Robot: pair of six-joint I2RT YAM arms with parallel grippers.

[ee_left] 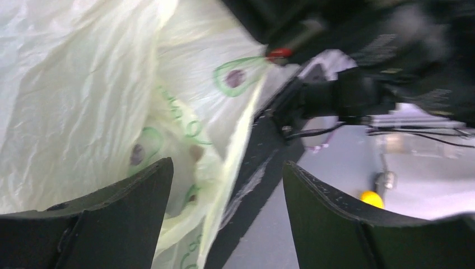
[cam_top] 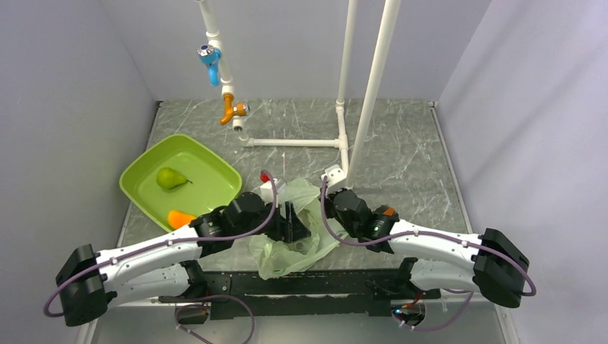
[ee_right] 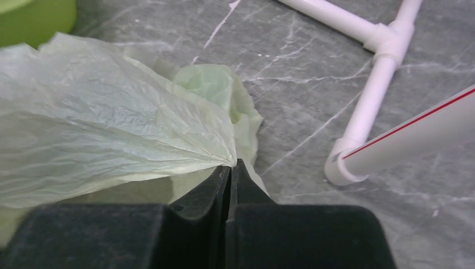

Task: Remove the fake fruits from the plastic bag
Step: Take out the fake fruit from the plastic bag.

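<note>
The pale-green plastic bag (cam_top: 297, 240) lies crumpled between my two arms near the table's front edge. My right gripper (ee_right: 231, 166) is shut on a pinched fold of the bag (ee_right: 112, 129) and holds it up. My left gripper (ee_left: 227, 185) is open, its jaws wide apart at the bag's edge (ee_left: 168, 112), holding nothing. A green pear (cam_top: 171, 178) and an orange piece (cam_top: 180, 218) lie in the lime-green tray (cam_top: 208, 154). The grape bunch and the green elongated piece are hidden.
White pipe frame (cam_top: 343, 136) stands behind the bag, with its foot near my right gripper (ee_right: 367, 106). An orange and a blue valve (cam_top: 233, 109) hang at the back. A small red-topped white part of my left arm sits by the bag.
</note>
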